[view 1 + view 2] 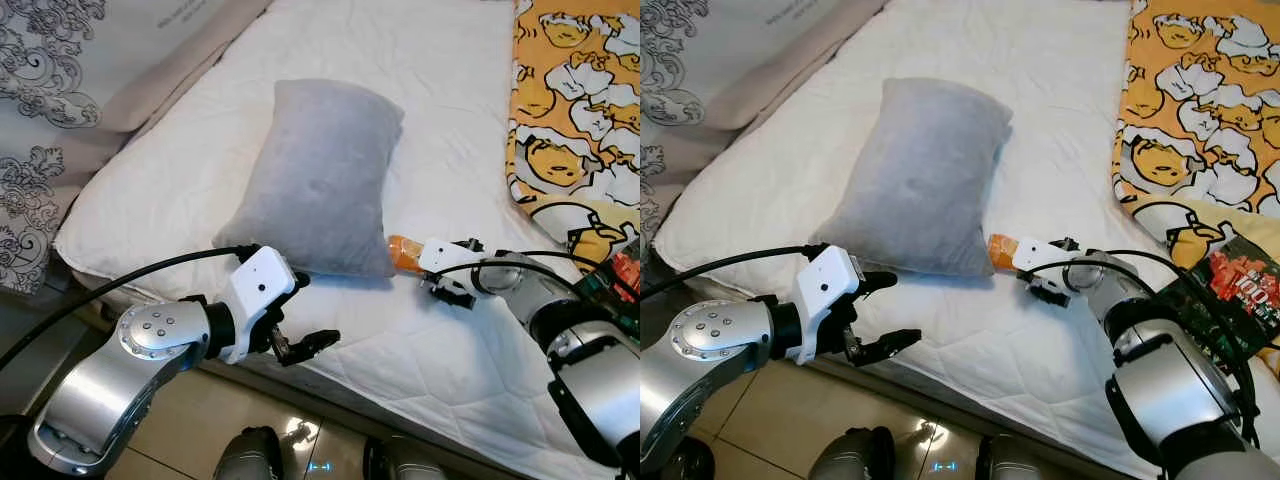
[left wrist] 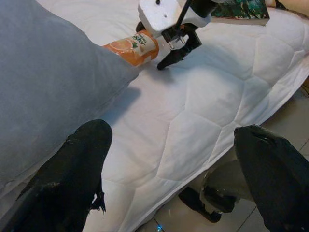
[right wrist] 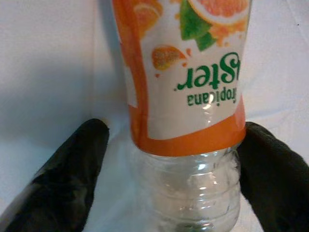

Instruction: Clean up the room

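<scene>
An empty orange juice bottle (image 3: 186, 96) with an orange label lies on the white mattress (image 1: 450, 130), one end tucked against a grey pillow (image 1: 320, 180). My right gripper (image 1: 418, 265) is open, with one black finger on each side of the bottle's clear end, and its fingers (image 3: 72, 164) rest low on the quilt. Over the bed's front edge, just below the pillow's near corner, my left gripper (image 1: 312, 310) hovers open and holds nothing. In the left wrist view the bottle (image 2: 133, 47) lies beyond the pillow.
A yellow cartoon-print blanket (image 1: 570, 110) covers the bed's right side. A green and red book (image 1: 1220, 290) lies by my right arm. Patterned fabric (image 1: 40, 120) hangs at the left. Tiled floor (image 1: 200, 420) runs along the bed's front.
</scene>
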`<state>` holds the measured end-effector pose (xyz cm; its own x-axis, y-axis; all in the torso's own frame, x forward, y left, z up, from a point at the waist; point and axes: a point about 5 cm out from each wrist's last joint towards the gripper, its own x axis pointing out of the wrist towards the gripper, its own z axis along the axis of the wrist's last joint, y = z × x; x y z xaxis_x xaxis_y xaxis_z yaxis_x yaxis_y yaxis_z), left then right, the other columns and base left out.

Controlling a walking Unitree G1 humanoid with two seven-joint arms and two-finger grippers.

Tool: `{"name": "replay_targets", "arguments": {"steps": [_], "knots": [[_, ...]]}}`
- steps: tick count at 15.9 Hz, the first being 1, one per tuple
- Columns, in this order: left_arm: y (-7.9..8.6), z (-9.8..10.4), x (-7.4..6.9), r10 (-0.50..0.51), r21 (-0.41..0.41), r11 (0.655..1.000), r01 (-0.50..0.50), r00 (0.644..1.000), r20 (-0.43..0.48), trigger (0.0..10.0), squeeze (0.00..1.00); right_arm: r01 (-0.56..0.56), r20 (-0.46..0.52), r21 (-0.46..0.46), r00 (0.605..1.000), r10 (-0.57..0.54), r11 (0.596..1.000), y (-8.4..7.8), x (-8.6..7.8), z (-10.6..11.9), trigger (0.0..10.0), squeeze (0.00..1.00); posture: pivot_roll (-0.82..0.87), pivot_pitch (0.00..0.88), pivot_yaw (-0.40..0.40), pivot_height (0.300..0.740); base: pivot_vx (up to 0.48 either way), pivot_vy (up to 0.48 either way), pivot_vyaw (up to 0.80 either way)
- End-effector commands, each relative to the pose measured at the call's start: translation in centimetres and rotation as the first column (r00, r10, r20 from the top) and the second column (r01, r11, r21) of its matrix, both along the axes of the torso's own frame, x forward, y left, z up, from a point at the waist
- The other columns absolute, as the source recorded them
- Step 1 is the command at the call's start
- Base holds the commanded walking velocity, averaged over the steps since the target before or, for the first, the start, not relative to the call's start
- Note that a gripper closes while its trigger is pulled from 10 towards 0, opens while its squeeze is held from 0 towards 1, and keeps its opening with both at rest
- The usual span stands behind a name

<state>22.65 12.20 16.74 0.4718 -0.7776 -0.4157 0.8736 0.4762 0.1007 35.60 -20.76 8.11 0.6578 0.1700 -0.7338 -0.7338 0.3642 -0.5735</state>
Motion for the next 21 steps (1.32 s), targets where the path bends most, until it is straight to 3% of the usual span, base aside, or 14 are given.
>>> {"name": "replay_targets", "arguments": {"steps": [1,9,10,12,13,14,15,16,17,18,19,20,21], "knots": [[-0.3,0.3,-0.4,-0.029,0.003,1.000,0.029,1.000,0.009,10.0,0.00,-0.012,-0.013,-0.006,1.000,0.012,1.000,0.1,-0.1,-0.1,0.0,0.00,0.09,0.197,0.008,0.740,0.000,0.000,0.00],[-0.2,0.2,-0.7,-0.060,0.001,0.998,0.060,0.998,-0.010,10.0,0.00,-0.011,-0.028,-0.001,1.000,0.011,1.000,-0.8,-0.1,0.2,0.0,0.00,0.08,0.153,0.016,0.740,0.000,0.000,0.00],[-0.2,0.2,-0.7,-0.060,-0.002,0.998,0.060,0.998,-0.007,10.0,0.00,0.007,-0.015,0.024,1.000,-0.007,1.000,-1.5,-0.1,0.8,0.0,0.00,0.08,0.136,0.003,0.740,0.000,0.000,0.00],[0.3,0.2,-0.2,0.020,-0.028,0.999,-0.020,1.000,0.012,10.0,0.00,0.073,0.024,0.185,0.997,-0.079,0.980,-3.3,0.0,2.3,0.0,0.00,0.05,0.117,-0.001,0.740,0.000,0.000,0.00],[0.3,0.1,-0.2,0.038,-0.032,0.999,-0.037,0.999,0.016,10.0,0.00,0.084,0.030,0.221,0.995,-0.093,0.972,-3.6,-0.1,2.5,0.0,0.00,0.05,0.109,-0.002,0.740,0.000,0.000,0.00],[0.5,0.0,-0.1,0.090,-0.046,0.995,-0.089,0.996,0.027,10.0,0.00,0.125,0.042,0.341,0.988,-0.148,0.932,-4.6,-0.5,3.1,0.0,0.00,0.04,0.097,-0.001,0.740,0.000,0.000,0.00],[0.6,-0.1,-0.1,0.115,-0.051,0.992,-0.114,0.993,0.033,10.0,0.00,0.136,0.049,0.395,0.984,-0.169,0.909,-5.1,-0.9,3.4,0.0,0.00,0.03,0.091,-0.001,0.740,0.000,0.000,0.00],[0.9,-0.2,0.0,0.222,-0.067,0.974,-0.217,0.972,0.074,10.0,0.00,0.145,0.118,0.560,0.960,-0.252,0.816,-6.0,-2.3,4.8,0.0,0.00,0.02,0.073,0.004,0.740,0.000,0.000,0.00],[1.0,-0.1,0.1,0.262,-0.074,0.964,-0.256,0.961,0.089,10.0,0.00,0.139,0.148,0.616,0.946,-0.287,0.775,-6.2,-2.9,5.4,0.0,0.00,0.02,0.073,0.004,0.740,0.000,0.000,0.00],[1.3,0.0,0.3,0.349,-0.096,0.936,-0.339,0.929,0.125,10.0,0.00,0.115,0.205,0.702,0.912,-0.355,0.702,-6.0,-3.8,6.4,3.4,0.00,0.01,0.067,0.014,0.740,0.000,0.000,0.00],[1.6,0.1,0.5,0.418,-0.111,0.907,-0.405,0.897,0.144,10.0,0.00,0.095,0.230,0.757,0.888,-0.399,0.647,-5.5,-4.1,6.8,10.0,0.00,0.00,0.060,0.025,0.740,0.000,0.000,0.00],[2.1,0.6,0.9,0.584,-0.188,0.811,-0.554,0.790,0.187,10.0,0.00,0.019,0.282,0.829,0.848,-0.448,0.558,-3.6,-5.9,7.2,10.0,0.00,0.02,0.053,0.027,0.740,0.000,0.000,0.47],[2.2,0.8,1.0,0.627,-0.213,0.778,-0.592,0.753,0.198,10.0,0.00,0.016,0.266,0.857,0.842,-0.470,0.514,-2.8,-6.5,6.8,10.0,0.00,0.02,0.053,0.027,0.740,0.000,0.000,0.80]]}}
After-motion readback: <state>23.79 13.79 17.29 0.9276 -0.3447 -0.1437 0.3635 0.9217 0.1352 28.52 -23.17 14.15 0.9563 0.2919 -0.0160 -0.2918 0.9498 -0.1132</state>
